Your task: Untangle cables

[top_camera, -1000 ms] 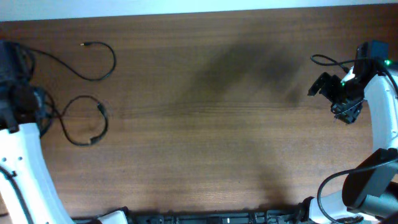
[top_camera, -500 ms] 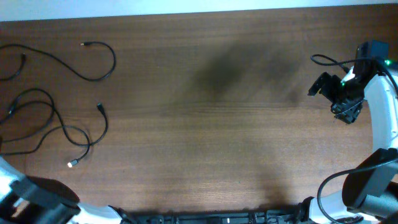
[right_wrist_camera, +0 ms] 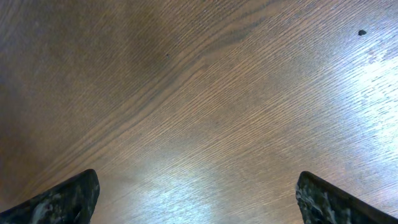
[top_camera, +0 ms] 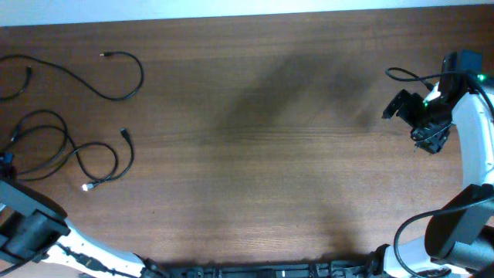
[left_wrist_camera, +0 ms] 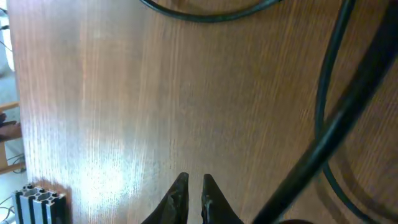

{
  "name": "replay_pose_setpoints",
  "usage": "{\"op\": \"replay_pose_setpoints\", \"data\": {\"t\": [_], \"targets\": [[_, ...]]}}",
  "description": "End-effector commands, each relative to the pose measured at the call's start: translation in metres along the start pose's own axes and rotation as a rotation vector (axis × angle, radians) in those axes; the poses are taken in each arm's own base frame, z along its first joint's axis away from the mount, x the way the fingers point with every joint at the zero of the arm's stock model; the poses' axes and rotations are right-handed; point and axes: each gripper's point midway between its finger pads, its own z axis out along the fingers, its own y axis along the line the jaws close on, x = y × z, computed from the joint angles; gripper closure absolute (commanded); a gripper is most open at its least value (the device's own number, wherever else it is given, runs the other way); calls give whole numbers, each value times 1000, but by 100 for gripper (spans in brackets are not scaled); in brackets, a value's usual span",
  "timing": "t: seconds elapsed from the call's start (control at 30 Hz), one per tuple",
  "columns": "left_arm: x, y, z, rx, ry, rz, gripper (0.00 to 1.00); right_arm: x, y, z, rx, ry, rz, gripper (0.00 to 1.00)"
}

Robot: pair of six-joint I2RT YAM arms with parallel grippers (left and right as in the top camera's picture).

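Note:
Two thin black cables lie apart at the table's far left. The upper cable [top_camera: 116, 96] curves from the left edge to a plug near the back. The lower cable [top_camera: 73, 150] lies in loose loops and ends in a pale plug [top_camera: 86, 186]. My left arm [top_camera: 31, 228] is at the front-left corner. In the left wrist view the left gripper [left_wrist_camera: 194, 182] is shut on the lower cable over bare wood, with a thin cable arc [left_wrist_camera: 205, 16] far ahead of it. My right gripper [top_camera: 421, 116] [right_wrist_camera: 199, 183] is wide open and empty at the far right.
A thick blurred black wire [left_wrist_camera: 348, 106] crosses the right side of the left wrist view. An aluminium rail [left_wrist_camera: 37, 202] shows at that view's lower left. The arms' base frame [top_camera: 255, 270] runs along the table's front edge.
My left arm has come down at the left edge, still holding the lower cable. The lower cable, bunched under the arm before, now lies spread in loose loops. The right arm has not moved.

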Motion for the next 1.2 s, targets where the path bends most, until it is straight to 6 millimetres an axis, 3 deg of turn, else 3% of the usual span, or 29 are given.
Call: {"op": "replay_pose_setpoints", "data": {"t": [0.0, 0.07, 0.13, 0.17, 0.23, 0.3, 0.33, 0.4, 0.43, 0.5, 0.53, 0.6, 0.67, 0.77, 0.97, 1.0, 1.1, 1.17], "targets": [[17, -48, -13, 294, 115, 266, 96, -1, 1, -7, -5, -25, -11, 2], [23, -71, -38, 457, 143, 358, 100, -1, 1, -7, -5, -25, -11, 1], [32, -92, -84, 676, 159, 464, 100, -1, 1, -7, -5, -25, -11, 2], [39, -98, -99, 742, 152, 527, 96, -1, 1, -7, -5, -25, -11, 2], [53, -104, -102, 736, 146, 600, 81, -1, 1, -7, -5, -25, -11, 2], [70, -108, -103, 714, 165, 638, 51, -1, 1, -7, -5, -25, -11, 2], [77, -106, -100, 666, 162, 661, 41, -1, 1, -7, -5, -25, -11, 2], [92, -110, -98, 571, 115, 728, 34, -1, 1, -7, -5, -25, -11, 2], [103, -115, -102, 572, 118, 759, 34, -1, 1, -7, -5, -25, -11, 2], [130, -120, -103, 528, 119, 833, 25, -1, 1, -7, -5, -25, -11, 1], [143, -119, -95, 458, 103, 875, 25, -1, 1, -7, -5, -25, -11, 2], [171, -116, -57, 341, 119, 884, 27, -1, 1, -7, -5, -25, -11, 2], [181, -124, -33, 359, 115, 889, 37, -1, 1, -7, -5, -25, -11, 2], [194, -121, 1, 348, 143, 840, 37, -1, 1, -7, -5, -25, -11, 2], [203, -124, 32, 371, 119, 839, 50, -1, 1, -7, -5, -25, -11, 2], [203, -125, 33, 374, 115, 838, 58, -1, 1, -7, -5, -25, -11, 2], [201, -124, 34, 363, 104, 837, 100, -1, 1, -7, -5, -25, -11, 2], [198, -122, 35, 347, 93, 837, 100, -1, 1, -7, -5, -25, -11, 2]]}}
